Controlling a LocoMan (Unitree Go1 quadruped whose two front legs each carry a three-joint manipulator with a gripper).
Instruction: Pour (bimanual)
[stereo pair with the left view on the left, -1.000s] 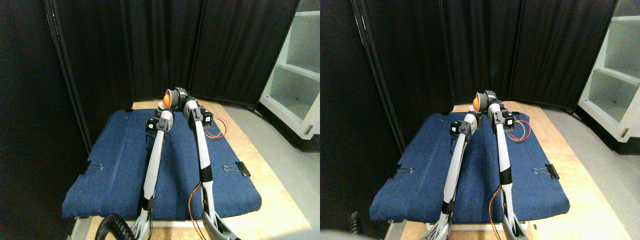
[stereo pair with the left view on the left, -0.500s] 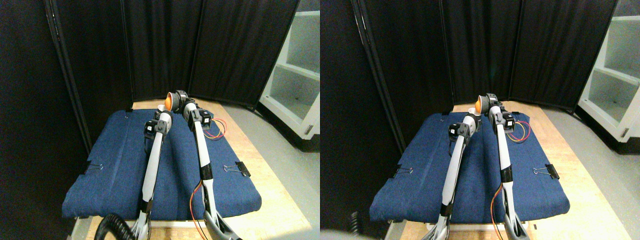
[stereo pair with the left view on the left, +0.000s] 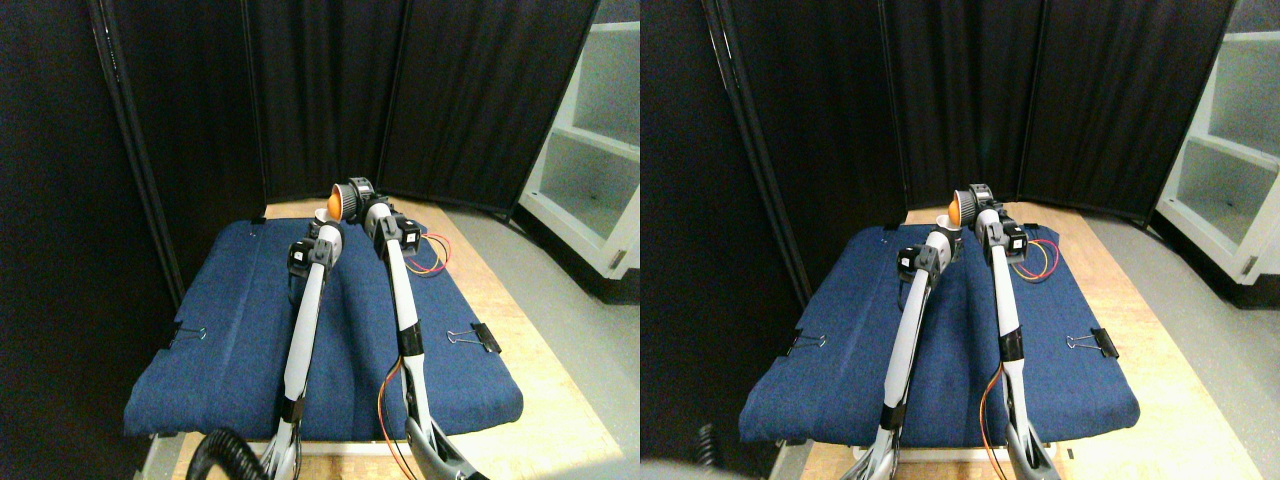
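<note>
Cup (stereo pair with the left view on the left: 344, 201) orange, tipped on its side at right claw (stereo pair with the left view on the left: 352, 199), above far edge of blue cloth (stereo pair with the left view on the left: 230, 330) | white cup (stereo pair with the left view on the left: 322, 215) just below by left claw (stereo pair with the left view on the left: 318, 228) | advice: tilt slowly, keep mouth over white cup | jaw gaps: cannot tell

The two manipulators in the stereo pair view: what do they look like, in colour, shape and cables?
Both are long, thin, pale grey limbs with black joint blocks near the top and a black band lower down. The left manipulator has a coiled black cable at its base. The right manipulator carries orange and red wires looping beside its upper joint, and more orange wire along its base.
</note>
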